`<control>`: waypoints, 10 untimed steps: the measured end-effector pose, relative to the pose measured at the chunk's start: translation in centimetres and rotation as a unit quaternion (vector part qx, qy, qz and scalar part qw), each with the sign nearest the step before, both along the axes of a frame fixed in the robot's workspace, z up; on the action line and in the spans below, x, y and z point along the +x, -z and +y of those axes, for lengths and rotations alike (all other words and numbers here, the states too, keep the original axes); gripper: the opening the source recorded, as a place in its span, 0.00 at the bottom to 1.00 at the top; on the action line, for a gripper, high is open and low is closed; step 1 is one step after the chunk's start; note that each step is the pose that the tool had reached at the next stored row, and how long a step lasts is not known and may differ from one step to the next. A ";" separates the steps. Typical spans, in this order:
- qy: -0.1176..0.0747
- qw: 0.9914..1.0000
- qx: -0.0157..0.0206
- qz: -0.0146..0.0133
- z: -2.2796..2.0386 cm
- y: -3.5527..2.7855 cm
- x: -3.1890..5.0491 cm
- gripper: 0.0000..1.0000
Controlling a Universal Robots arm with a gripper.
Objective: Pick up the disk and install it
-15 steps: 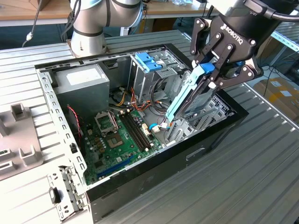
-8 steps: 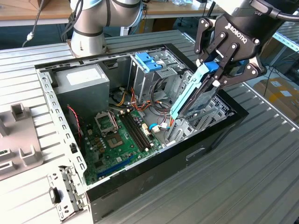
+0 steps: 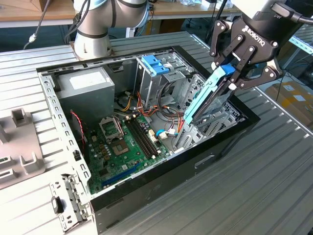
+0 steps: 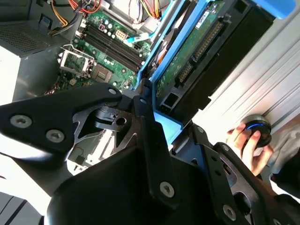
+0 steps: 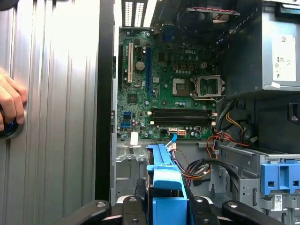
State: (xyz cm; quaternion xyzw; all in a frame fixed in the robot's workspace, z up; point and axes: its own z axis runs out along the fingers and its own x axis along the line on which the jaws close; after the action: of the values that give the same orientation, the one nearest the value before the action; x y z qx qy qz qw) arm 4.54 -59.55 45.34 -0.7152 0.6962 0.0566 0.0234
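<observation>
Black linkage of your gripper [image 4: 154, 129] fills the foreground in the second wrist view, its fingers [image 3: 234, 61] clenched on the blue end tab of the disk [image 3: 208, 95]. You hold the disk tilted, tab end up, its lower end dipping into the metal drive cage [image 3: 215, 120] at the corner of the open computer case [image 3: 161, 166] on the exterior view's right. In the second wrist view the disk's [image 4: 201, 51] green circuit side and dark body show inside the light-blue carrier; in the first wrist view you see the carrier [image 5: 166, 187] edge-on between the fingers. Beyond it lies the green motherboard [image 3: 124, 147] with its empty processor socket [image 5: 206, 86] and memory slots [image 5: 180, 115], then the grey power supply [image 3: 83, 83] and a second blue bracket [image 3: 155, 63] on the upper bay. Your case rests on a ribbed grey metal table [image 3: 254, 191], with wooden benches [image 3: 24, 10] behind the arm's base [image 3: 93, 36]. A person's hand [image 4: 248, 145] rests on a round black knob [image 4: 258, 129] on the table beside the case. White lettering marks the gripper body, and a white label sits on the power supply, too small to read.
</observation>
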 end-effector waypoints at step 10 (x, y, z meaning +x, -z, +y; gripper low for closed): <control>-0.014 1.000 0.000 0.000 0.00 0.37 1.34 0.37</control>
State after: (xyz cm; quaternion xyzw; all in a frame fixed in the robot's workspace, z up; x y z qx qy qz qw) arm 5.88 -59.55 44.97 -0.7248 0.6863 0.0569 0.0225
